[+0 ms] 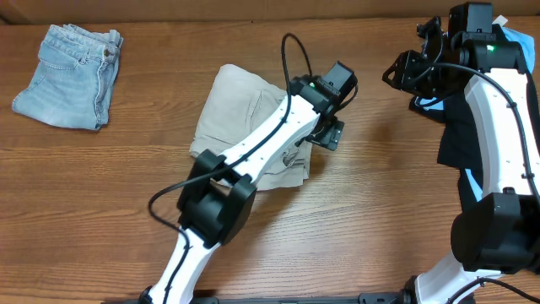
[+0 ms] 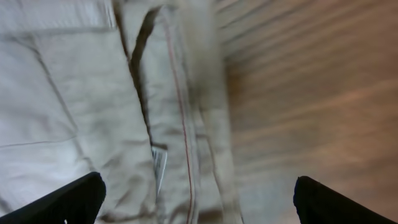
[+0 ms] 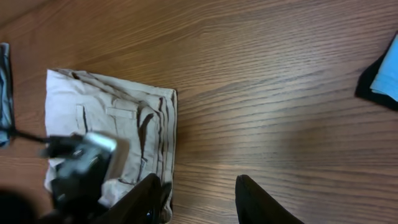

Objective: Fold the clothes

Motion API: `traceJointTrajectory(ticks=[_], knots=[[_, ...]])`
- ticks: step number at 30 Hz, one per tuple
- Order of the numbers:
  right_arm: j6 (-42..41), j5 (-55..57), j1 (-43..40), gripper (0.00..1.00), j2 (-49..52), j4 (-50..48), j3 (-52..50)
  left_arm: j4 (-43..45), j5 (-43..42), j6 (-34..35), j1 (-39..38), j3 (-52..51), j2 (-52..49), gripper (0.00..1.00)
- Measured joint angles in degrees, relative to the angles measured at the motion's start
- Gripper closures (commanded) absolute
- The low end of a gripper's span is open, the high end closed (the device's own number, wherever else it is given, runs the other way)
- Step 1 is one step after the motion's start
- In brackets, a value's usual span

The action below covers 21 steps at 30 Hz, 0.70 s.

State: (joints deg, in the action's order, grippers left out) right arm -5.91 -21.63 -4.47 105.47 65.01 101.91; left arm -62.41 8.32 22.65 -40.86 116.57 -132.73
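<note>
as the left claw [image 2: 198, 198] gapes, khaki shorts [image 2: 74, 106] lie beneath it.

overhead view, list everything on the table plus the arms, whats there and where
khaki shorts: one, pale beige, folded, middle of the table
denim shorts: one, faded light blue, far left corner
black garment: one, black, right side, partly hidden by the right arm
sky-blue garment: one, sky blue, far right corner, beside the black one
table: one, brown wood grain, under everything
left gripper: one, black, open, over the right edge of the khaki shorts
right gripper: one, black, open, holding nothing, above bare wood to the right of the khaki shorts
</note>
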Motion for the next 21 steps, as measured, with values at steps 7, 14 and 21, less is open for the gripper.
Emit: traceJointTrajectory(ticks=[7, 14, 21], knots=[[-0.02, 0.68, 0.00, 0.57, 0.00, 0.22, 0.00, 1.51, 3.13, 4.90, 0.02, -0.07, -3.74, 0.03], [-0.04, 1.11, 0.00, 0.57, 0.00, 1.07, 0.00, -0.11, 4.90, 6.01, 0.46, 0.11, -6.19, 0.25], [0.00, 1.53, 0.00, 0.57, 0.00, 1.03, 0.00, -0.87, 4.87, 3.43, 0.83, 0.59, -6.80, 0.61]])
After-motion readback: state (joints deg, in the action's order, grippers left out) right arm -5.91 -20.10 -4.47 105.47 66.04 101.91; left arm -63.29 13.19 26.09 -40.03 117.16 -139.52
